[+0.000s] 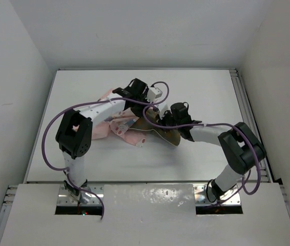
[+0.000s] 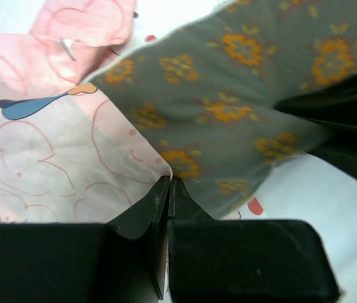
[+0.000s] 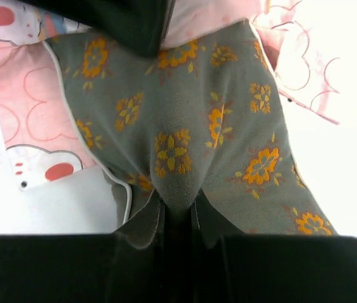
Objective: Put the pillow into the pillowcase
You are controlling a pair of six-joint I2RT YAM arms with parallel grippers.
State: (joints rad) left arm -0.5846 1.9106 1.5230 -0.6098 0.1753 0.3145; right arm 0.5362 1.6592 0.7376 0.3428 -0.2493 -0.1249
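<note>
In the top view the pillow [image 1: 161, 132] lies at the centre of the table [image 1: 201, 87]. Its left end goes into the crumpled pillowcase [image 1: 115, 128], which spreads toward the left of the frame. Nearly all of the olive, orange-flowered fabric is in the open, so the stuffing step looks barely begun.

Your right gripper [image 3: 177, 211] is clamped on the pillow: at the bottom of the right wrist view, a raised fold of the fabric is squeezed between the fingers.

Your left gripper [image 2: 169, 189] has its fingers pressed together at the lower centre of the left wrist view. The tips sit just where the pink rabbit-print cloth's edge crosses the pillow. A layer of pillowcase may be nipped there, but you cannot tell from these pictures.

The hemmed mouth of the pillowcase shows in the left wrist view; the pillow's leading end goes under the top layer of the pink cloth, inside the mouth.

The next move likely calls for you to lift one layer of the pillowcase with the left gripper, so the mouth opens wider. Then drive the pillow's leading corner toward the left of the top view. Keep the right grip firm and low, so the thin cloth does not bunch ahead of it.
</note>
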